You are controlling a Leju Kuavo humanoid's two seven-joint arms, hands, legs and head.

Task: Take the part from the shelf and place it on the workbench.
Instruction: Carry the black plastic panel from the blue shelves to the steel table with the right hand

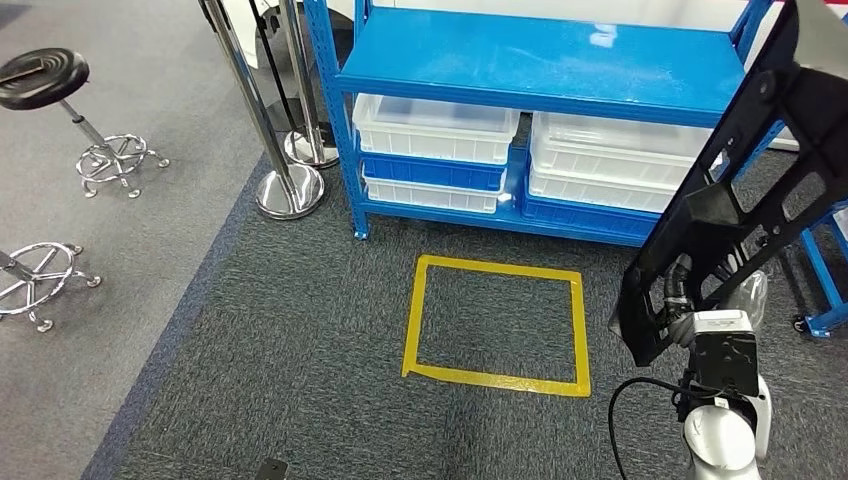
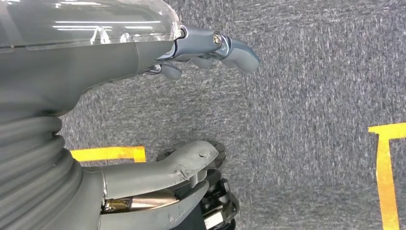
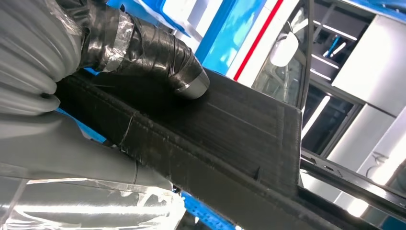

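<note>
My right robot hand [image 3: 119,91] is clamped on the long black ribbed plastic frame part [image 1: 745,170], thumb pressed flat on its top face near one end, so the part rises slanted past the blue steel shelf [image 1: 540,60] and is already off it. It looks stiff and fairly light, a cut-out lattice with fine ridged print lines that give some grip. Held so near the end, I judge it will lever against my fingers; a hold nearer the middle would steady it. My left robot hand [image 2: 191,110] hangs over the grey carpet, fingers apart and holding nothing. White plastic bins [image 1: 435,125] sit on the lower shelf. I can't make out the worktop from here.
</note>
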